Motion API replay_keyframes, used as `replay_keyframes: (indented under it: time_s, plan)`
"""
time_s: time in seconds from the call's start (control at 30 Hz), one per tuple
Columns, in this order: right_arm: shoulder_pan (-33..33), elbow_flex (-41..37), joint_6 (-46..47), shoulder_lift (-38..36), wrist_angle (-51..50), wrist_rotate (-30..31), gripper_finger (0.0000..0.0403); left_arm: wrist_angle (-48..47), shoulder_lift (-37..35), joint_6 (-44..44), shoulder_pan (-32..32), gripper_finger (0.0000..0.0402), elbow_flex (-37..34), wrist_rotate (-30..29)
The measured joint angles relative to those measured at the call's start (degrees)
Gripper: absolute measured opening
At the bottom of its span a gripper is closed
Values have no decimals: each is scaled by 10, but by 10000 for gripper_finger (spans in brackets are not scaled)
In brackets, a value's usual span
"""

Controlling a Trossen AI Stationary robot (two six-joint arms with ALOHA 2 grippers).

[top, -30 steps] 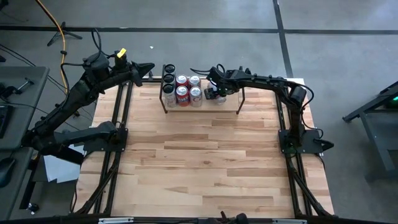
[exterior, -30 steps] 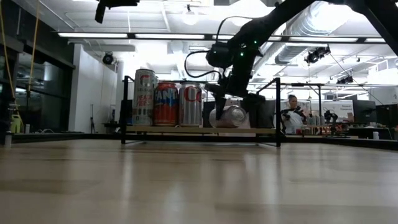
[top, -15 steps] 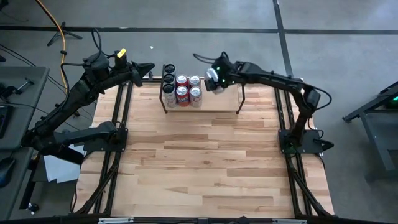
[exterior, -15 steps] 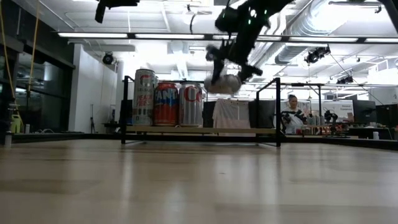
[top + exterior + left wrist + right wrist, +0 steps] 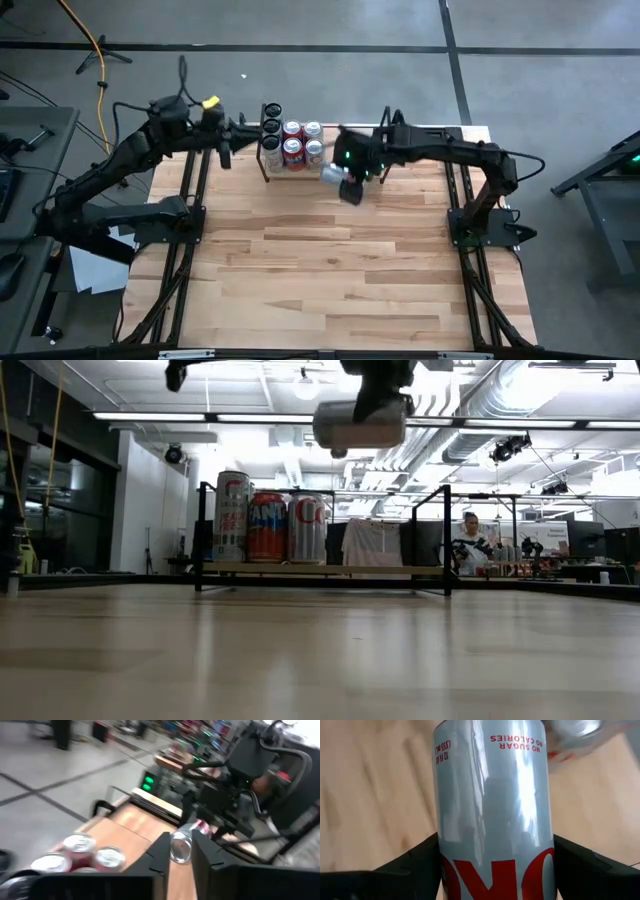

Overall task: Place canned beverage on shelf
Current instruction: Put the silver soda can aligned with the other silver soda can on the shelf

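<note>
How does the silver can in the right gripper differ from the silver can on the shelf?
Pose: the held can lies on its side; the shelf can stands upright.
Support: the held can is clamped in the right gripper, in the air above the tabletop; the shelf can rests on the shelf in a row beside other cans.
Height: the held can hangs above the shelf's uprights.
Shared: both are silver with red lettering.
</note>
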Motion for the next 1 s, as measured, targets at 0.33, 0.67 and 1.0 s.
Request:
replay_keyframes:
  time_s: [0.33,0.67,1.0]
  plan:
    - [63,0,12,0,-39,52,287,23,60,88,-166,209,1,-5]
    - [63,0,9,-2,-41,32,287,-55,191,184,-200,324,96,-10]
    - [63,0,-47,-2,10,3,287,-85,281,238,-212,337,111,-60]
